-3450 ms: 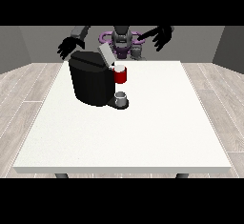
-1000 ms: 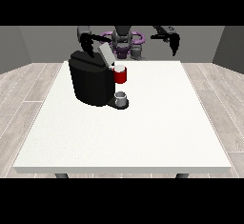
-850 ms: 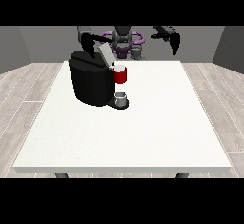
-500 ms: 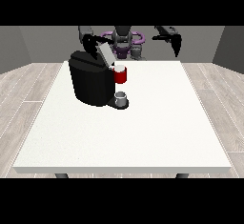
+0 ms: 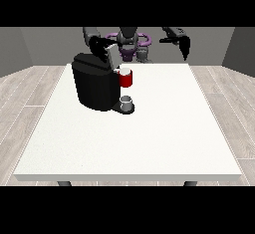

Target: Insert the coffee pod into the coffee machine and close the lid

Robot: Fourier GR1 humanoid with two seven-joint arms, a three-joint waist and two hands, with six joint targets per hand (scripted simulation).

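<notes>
The black coffee machine [image 5: 94, 84] stands on the white table [image 5: 149, 138], left of the middle. Its pale grey lid [image 5: 111, 54] is tilted up at the top right of the machine. Below the lid sits a red pod holder [image 5: 126, 78] with a pale top; I cannot tell the pod apart from it. A small grey cup [image 5: 127, 101] rests on the machine's base. The hand at the view's left [image 5: 98, 45] is just behind the lid, its fingers stretched towards it. Raised over the table's far right edge, the hand at the view's right [image 5: 182, 42] hangs open and holds nothing.
The robot's purple and grey torso [image 5: 130, 44] is behind the table's far edge. The table's front edge [image 5: 124, 178] lies near the camera, and grey plank floor surrounds it.
The hand at the view's left has swung from the machine's left side in to the raised lid. The hand at the view's right has stayed high, its fingers now pointing down.
</notes>
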